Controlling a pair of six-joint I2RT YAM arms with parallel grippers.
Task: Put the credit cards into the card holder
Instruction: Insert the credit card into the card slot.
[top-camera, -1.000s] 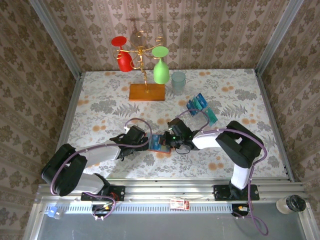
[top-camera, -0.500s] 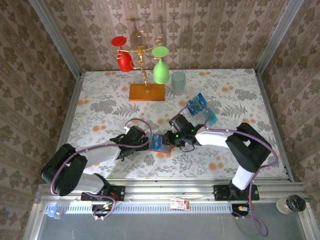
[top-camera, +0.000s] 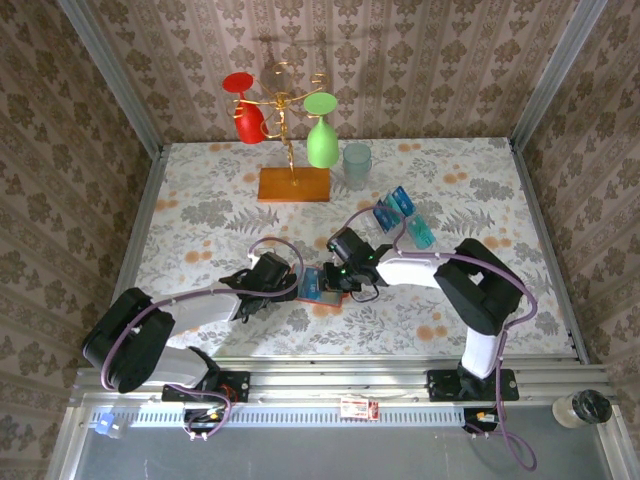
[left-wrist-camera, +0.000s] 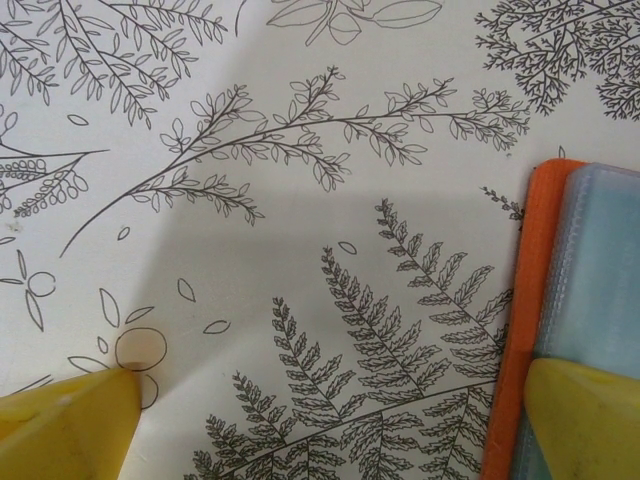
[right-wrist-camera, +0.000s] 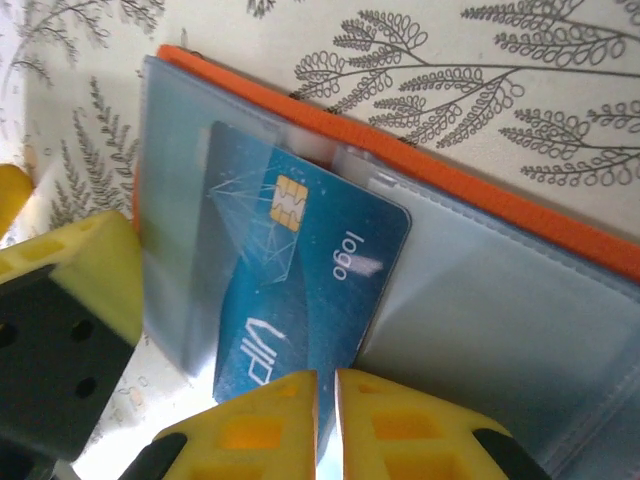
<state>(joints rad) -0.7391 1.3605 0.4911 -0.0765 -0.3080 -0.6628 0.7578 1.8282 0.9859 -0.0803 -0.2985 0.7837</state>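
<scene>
Right claw (right-wrist-camera: 325, 395) sits further left now, near-clenched at frame bottom, pushing the stiff, probably slick teal plastic credit card (right-wrist-camera: 300, 270) edge-on into the orange-red folding card holder (right-wrist-camera: 450, 180); left claw (left-wrist-camera: 330, 385) gapes wide.

You had one card holder (right-wrist-camera: 500, 330), one card (right-wrist-camera: 300, 270) tucked inside it, what looked like three loose cards (top-camera: 388, 213) overlapping, one red goblet (top-camera: 247, 120), one green goblet (top-camera: 320, 140), one stand (top-camera: 293, 184), one cup (top-camera: 356, 165).

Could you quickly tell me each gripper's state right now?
Left gripper: open, straddling the card holder's edge.
Right gripper: closed, at the credit card's edge.
</scene>
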